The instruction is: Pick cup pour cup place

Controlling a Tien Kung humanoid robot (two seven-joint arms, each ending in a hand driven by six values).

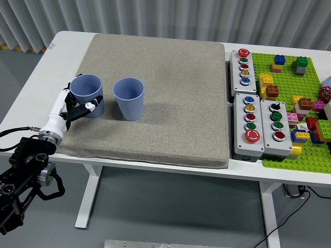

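Nearest the camera, the black left arm [23, 175] rises from the lower left corner, below the white surface [36, 77], and reaches up over its near edge. Its white wrist leads to the left robot hand [72, 109], whose fingers [89, 107] wrap around the lower part of the left blue cup [87, 95], clamped on it from the near-left side (the thumb side is hidden behind the cup wall). That cup stands upright on the left part of a grey-beige mat [165, 98], close to the mat's left edge. Whether its base touches the mat or sits just above it cannot be told.

Just beside it to the right, apart from it by a narrow gap, stands a second blue cup [129, 98], also upright, its open mouth facing up. No hand touches it.

The mat covers most of the surface from near edge to far edge. To its right, near the front, sit two grey button boxes [261, 126] side by side, with blue, yellow, green and red buttons. Behind them lies a narrower button box [243, 67] with a row of coloured buttons.

Farther right, a green baseplate [300, 98] carries scattered coloured building bricks [305, 124], most of them bunched along the right edge of the picture.

Behind the surface hangs a grey pleated curtain [170, 18].
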